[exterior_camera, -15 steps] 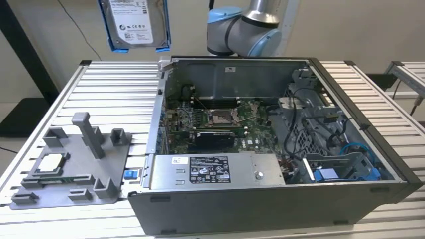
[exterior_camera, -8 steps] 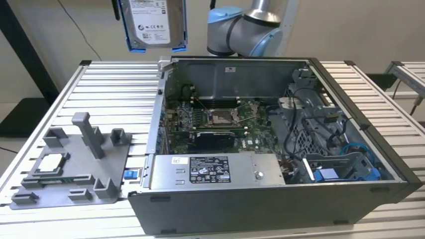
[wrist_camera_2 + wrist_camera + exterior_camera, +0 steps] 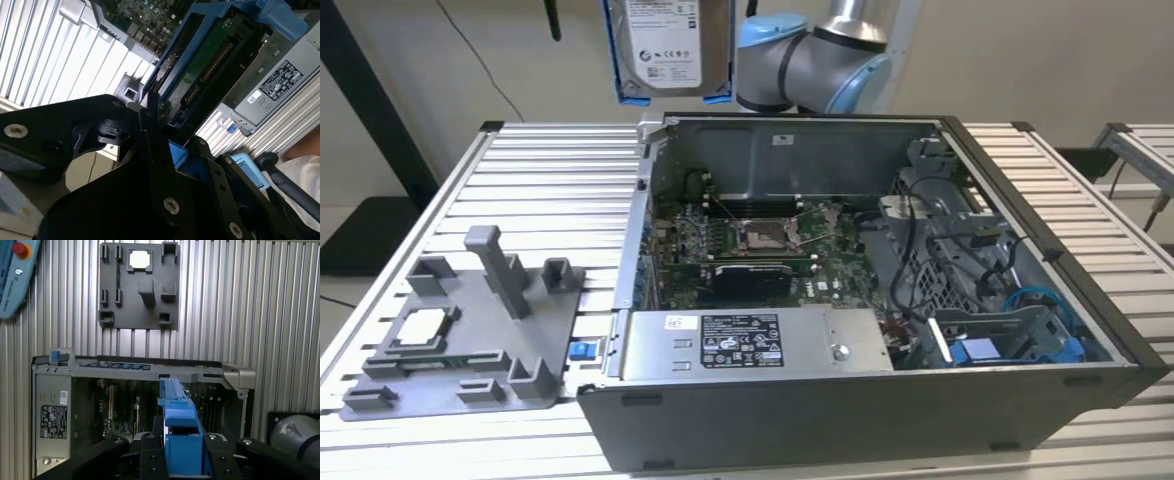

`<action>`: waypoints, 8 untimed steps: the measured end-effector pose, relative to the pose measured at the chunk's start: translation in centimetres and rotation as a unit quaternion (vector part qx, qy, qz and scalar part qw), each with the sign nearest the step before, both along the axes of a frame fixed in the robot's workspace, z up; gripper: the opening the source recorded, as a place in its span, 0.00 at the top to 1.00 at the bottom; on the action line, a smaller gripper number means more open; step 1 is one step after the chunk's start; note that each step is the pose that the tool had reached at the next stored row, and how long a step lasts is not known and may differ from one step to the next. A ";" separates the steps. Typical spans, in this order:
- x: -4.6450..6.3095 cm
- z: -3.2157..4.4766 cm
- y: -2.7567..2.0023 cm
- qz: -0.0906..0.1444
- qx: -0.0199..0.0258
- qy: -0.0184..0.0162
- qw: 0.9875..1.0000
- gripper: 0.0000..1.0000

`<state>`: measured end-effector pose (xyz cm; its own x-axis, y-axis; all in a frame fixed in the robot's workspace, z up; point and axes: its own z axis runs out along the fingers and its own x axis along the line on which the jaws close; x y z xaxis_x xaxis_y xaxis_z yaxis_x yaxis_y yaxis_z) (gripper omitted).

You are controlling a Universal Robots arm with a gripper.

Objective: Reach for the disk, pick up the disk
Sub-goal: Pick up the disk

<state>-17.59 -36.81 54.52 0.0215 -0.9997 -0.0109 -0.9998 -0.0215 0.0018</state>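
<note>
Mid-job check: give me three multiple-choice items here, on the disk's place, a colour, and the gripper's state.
1. Relative to the computer case, the disk is: A inside it; B in the air, higher than it; C beneath it.
2. The disk's frame is: A red; B blue; C yellow.
3. The gripper is: A open, empty; B shut on the disk; C shut on nothing.
Answers: 1B, the exterior view shows it hanging high beside the arm; 2B, blue edges flank it; 3B, the first wrist view shows the frame clamped.
</note>
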 end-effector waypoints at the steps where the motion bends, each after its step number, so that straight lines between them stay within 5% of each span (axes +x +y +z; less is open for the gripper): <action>1: 0.5 0.00 0.00 0.000 0.000 0.000 1.000 1.00; 8: 3.7 0.00 0.00 0.000 0.000 0.000 1.000 1.00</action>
<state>-13.94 -36.81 54.51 0.0216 -0.9997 -0.0109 -0.9998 -0.0217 0.0018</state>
